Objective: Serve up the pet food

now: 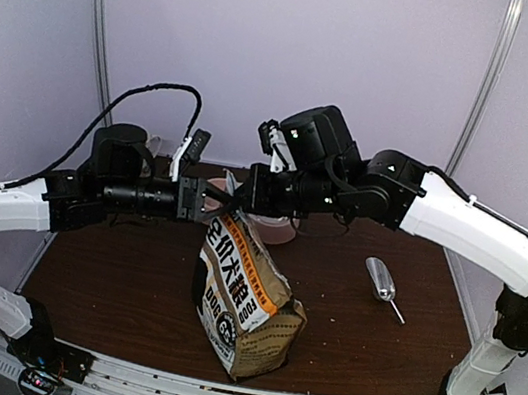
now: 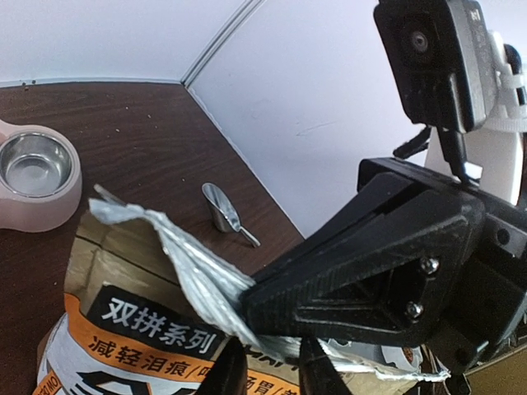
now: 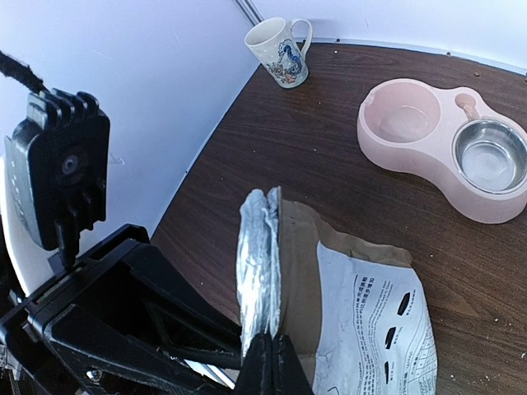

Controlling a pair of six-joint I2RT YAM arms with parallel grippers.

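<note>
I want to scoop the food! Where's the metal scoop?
In the top view, the metal scoop lies on the brown table, right of the pet food bag and apart from it.

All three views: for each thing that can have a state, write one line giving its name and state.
Tan paper pet-food bag with white label: upright, top edge held.
Right gripper: jaws shut on the bag's foil edge.
Left gripper: jaws around the bag's top, grip unclear.
Pink double bowl: both wells empty.
Silver metal scoop: lying flat, untouched.
White printed mug: upright.
</note>
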